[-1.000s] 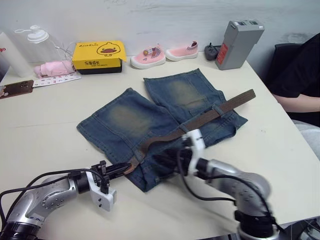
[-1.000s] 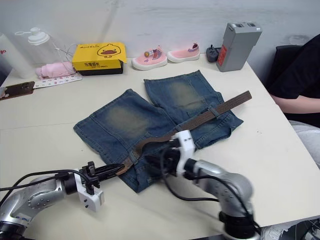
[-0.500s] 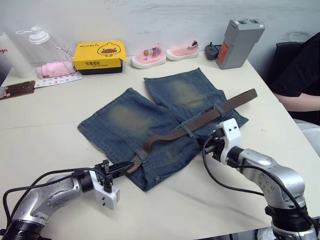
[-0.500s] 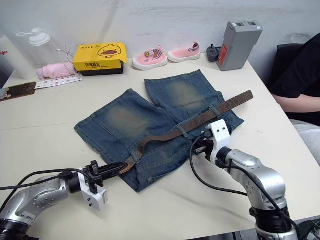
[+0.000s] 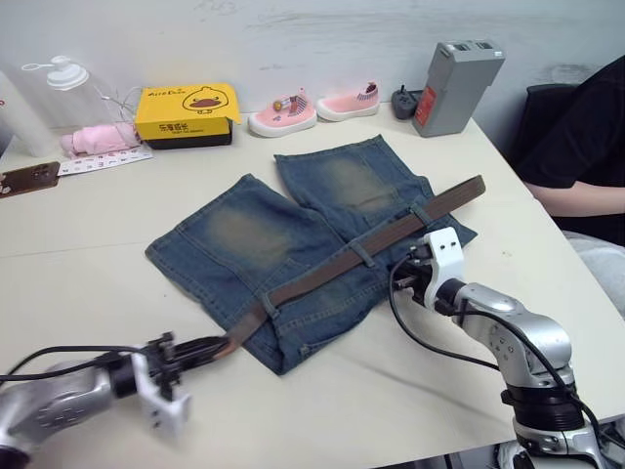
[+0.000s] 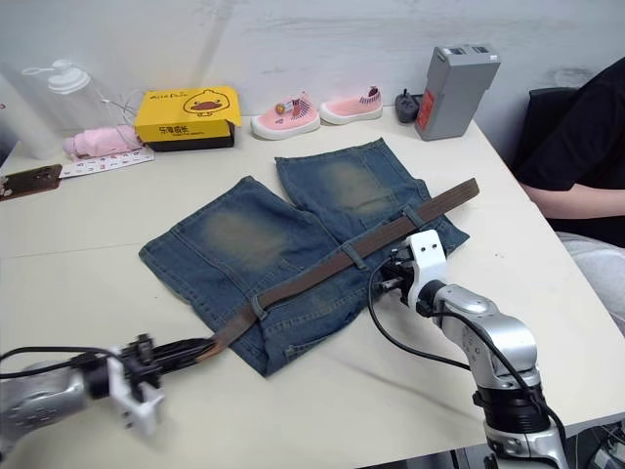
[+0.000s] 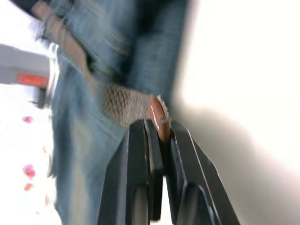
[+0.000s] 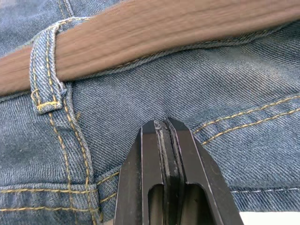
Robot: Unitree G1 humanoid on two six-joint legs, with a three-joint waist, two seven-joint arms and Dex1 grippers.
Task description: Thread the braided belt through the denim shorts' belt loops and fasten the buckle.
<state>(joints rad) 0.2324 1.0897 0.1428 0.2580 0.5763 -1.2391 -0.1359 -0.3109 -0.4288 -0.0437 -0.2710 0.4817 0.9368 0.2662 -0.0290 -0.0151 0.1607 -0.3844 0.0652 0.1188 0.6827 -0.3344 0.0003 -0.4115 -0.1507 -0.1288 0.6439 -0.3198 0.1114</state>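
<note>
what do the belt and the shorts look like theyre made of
The braided belt looks like woven brown cord, with a mesh texture and a smooth, shiny tan tip, probably leather. The denim shorts look like faded blue cotton twill: diagonal weave, yellow stitching, worn patches.

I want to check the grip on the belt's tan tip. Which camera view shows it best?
The left wrist view: the tan tip of the braided belt sits clamped between the left gripper fingers. The eye views show the tip small, at the corner of the denim shorts.
</note>
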